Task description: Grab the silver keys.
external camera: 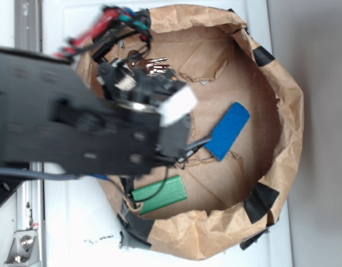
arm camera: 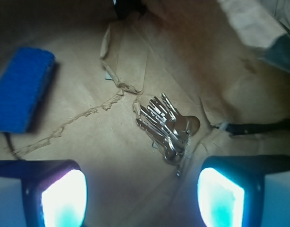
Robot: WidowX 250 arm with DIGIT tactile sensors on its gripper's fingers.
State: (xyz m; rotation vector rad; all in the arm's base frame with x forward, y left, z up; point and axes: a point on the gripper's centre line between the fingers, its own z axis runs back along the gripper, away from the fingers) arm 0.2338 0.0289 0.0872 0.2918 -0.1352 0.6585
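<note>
The small bunch of shiny silver metal keys [arm camera: 166, 132], fanned out on a ring, lies flat on the brown paper floor of a crumpled brown paper basin [external camera: 288, 111] patched with black tape. In the wrist view the keys sit just ahead of the gap between the two fingers, nearer the right-hand one, with nothing touching them. In the exterior view the keys [external camera: 151, 64] lie near the basin's far rim, partly hidden behind the black robot arm [external camera: 65, 122]. The end effector [arm camera: 140, 191] stands with its fingers [arm camera: 64, 194] spread wide apart, holding nothing, poised above the paper. A blue rectangular block [external camera: 228, 131] lies on the basin floor, well apart from the keys, and a green rectangular block [external camera: 160, 194] lies near the basin's near rim. The basin rests on a white table [external camera: 76, 222].
</note>
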